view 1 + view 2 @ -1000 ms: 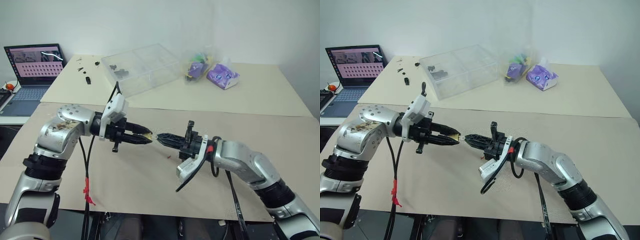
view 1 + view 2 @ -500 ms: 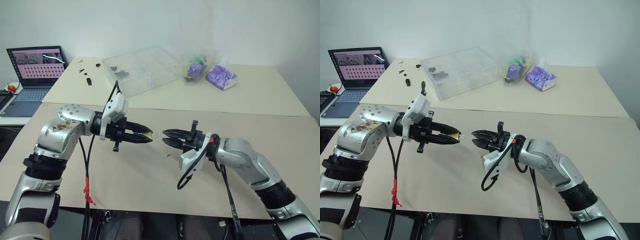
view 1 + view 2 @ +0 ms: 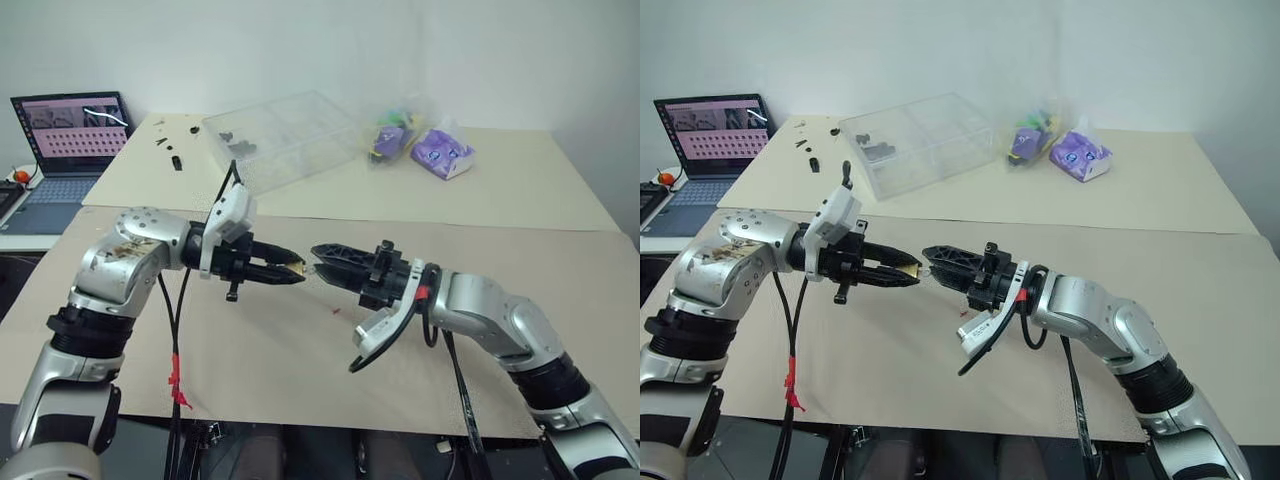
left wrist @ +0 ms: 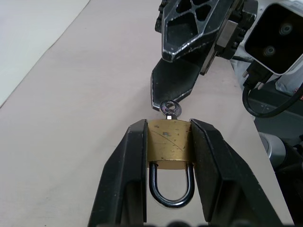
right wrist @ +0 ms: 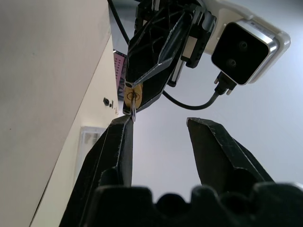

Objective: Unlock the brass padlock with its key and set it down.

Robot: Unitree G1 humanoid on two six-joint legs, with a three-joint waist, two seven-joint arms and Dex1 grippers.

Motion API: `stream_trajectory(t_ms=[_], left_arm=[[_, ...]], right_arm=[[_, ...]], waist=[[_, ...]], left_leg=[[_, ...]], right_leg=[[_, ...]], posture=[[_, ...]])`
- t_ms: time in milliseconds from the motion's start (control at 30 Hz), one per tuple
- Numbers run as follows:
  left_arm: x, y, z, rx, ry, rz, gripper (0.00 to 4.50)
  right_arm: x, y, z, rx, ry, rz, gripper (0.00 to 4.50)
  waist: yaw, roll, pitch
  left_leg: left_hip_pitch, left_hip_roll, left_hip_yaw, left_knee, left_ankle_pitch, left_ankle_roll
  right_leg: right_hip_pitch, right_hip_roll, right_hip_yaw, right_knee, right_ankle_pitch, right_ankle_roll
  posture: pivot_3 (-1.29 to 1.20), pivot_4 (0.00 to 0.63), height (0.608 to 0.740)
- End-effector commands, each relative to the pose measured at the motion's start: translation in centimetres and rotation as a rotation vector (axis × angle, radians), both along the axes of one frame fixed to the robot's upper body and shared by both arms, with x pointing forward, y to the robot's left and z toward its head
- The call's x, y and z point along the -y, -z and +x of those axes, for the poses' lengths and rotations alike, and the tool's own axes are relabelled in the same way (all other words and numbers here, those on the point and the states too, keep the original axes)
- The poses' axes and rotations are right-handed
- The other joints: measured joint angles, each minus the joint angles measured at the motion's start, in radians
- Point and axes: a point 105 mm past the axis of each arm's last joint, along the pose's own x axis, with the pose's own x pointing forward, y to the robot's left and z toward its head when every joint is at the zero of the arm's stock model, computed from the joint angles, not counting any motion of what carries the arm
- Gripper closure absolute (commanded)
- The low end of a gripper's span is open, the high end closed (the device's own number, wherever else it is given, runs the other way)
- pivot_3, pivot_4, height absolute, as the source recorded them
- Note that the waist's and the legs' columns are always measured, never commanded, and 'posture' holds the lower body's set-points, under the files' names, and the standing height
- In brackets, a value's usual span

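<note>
My right gripper [image 5: 158,125] has its two fingers spread apart with nothing between them. One finger [image 4: 173,85] sits right next to the little round head of the key [image 4: 170,108], so close I cannot tell if it touches. The key is stuck in the bottom of the brass padlock [image 4: 169,144]. My left gripper [image 4: 169,142] is squeezed tight on the two sides of the lock, holding it up in the air over the brown table [image 3: 300,350]. The silver loop of the lock points back toward my left wrist and looks closed.

Here is what worries me. The key head is tiny and the right fingers are big. If I close them a bit off to one side, I think they will miss the key or bump it and twist the lock crooked in my left grip. If I push too hard, the lock could slip out and drop on the table.

From the left wrist I see the lock, the loop and the key clearly. From the right wrist I see the gap between my open fingers, with the key at one fingertip. The head camera shows the two grippers meeting tip to tip, with the clear plastic box [image 3: 285,135] and laptop [image 3: 70,130] far behind.
</note>
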Motion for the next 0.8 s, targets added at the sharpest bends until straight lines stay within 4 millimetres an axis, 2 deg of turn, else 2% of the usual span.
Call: stream_trajectory(t_ms=[33,533,633,767,800], left_arm=[[0.15,-1.35,0.16,0.059,0.001,-0.012,3.66],[0.12,-1.37,0.14,0.063,-0.003,-0.009,3.66],[0.14,-1.36,0.14,0.063,-0.003,-0.008,3.66],[0.13,-1.39,0.14,0.062,-0.003,-0.008,3.66],[0.13,-1.39,0.13,0.062,-0.003,-0.008,3.66]], right_arm=[[-0.31,-0.8,-0.86,0.057,-0.036,0.017,2.27],[-0.83,-0.74,-1.16,0.069,-0.053,0.007,2.27],[-0.84,-0.74,-1.19,0.069,-0.055,0.005,2.98],[-0.9,-0.69,-1.23,0.068,-0.057,0.0,4.35],[-0.92,-0.68,-1.25,0.068,-0.058,-0.002,4.35]], waist=[[0.0,0.0,0.0],[-0.001,0.0,0.0],[-0.001,0.0,0.0],[-0.001,0.0,0.0],[-0.001,0.0,0.0]], left_leg=[[0.0,0.0,0.0,0.0,0.0,0.0],[0.0,0.0,0.0,0.0,0.0,0.0],[0.0,0.0,0.0,0.0,0.0,0.0],[0.0,0.0,0.0,0.0,0.0,0.0],[0.0,0.0,0.0,0.0,0.0,0.0]], right_leg=[[0.0,0.0,0.0,0.0,0.0,0.0],[0.0,0.0,0.0,0.0,0.0,0.0],[0.0,0.0,0.0,0.0,0.0,0.0],[0.0,0.0,0.0,0.0,0.0,0.0],[0.0,0.0,0.0,0.0,0.0,0.0]], posture=[[0.0,0.15,0.74],[0.0,0.15,0.74],[0.0,0.15,0.74],[0.0,0.15,0.74],[0.0,0.15,0.74]])
